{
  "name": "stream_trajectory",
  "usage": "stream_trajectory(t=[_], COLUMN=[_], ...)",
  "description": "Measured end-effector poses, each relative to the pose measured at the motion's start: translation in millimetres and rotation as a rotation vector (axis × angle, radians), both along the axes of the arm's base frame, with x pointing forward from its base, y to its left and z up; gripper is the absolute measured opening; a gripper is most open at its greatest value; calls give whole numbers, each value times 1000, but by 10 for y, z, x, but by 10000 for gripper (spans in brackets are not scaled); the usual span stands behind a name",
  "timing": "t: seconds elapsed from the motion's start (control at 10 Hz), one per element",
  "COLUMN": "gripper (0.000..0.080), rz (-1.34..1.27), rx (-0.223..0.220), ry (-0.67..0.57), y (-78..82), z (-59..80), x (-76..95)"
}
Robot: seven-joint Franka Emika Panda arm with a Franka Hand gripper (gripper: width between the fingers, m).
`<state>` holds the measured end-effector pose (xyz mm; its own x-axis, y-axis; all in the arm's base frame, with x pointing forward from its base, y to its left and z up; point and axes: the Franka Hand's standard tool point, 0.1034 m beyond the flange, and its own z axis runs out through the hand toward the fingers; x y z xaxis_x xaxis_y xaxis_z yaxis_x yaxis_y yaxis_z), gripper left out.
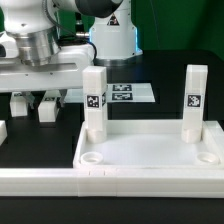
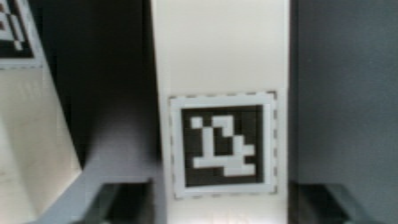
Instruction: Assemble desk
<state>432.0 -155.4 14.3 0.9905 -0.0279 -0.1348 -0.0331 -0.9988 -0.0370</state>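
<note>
Gripper (image 1: 33,106) hangs beyond the desk top (image 1: 150,148), toward the exterior view's left. Its fingers (image 2: 125,203) are partway apart and straddle a tagged white leg (image 2: 222,80); I cannot tell whether the pads press it or stand just clear. The desk top, a white rimmed tray, lies in front with the left upright leg (image 1: 95,100) and right upright leg (image 1: 195,98) standing at its far corners, tags facing the exterior camera.

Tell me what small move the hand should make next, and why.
Probably open the fingers a little in case they press the leg, then draw the hand straight back off the leg without brushing it. In the wrist view the fingers sit either side of the leg, but I cannot tell whether they press it or stand just clear. The exterior view shows it beyond the desk top, with empty sockets waiting for more.
</note>
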Motion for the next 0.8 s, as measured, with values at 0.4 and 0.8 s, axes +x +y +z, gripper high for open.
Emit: stream_trajectory(t=[0.4, 0.8], gripper=[644, 648], rz=[-13, -14], rx=[28, 62], ry=[9, -8], y=[47, 74], z=[111, 349], x=[-27, 252])
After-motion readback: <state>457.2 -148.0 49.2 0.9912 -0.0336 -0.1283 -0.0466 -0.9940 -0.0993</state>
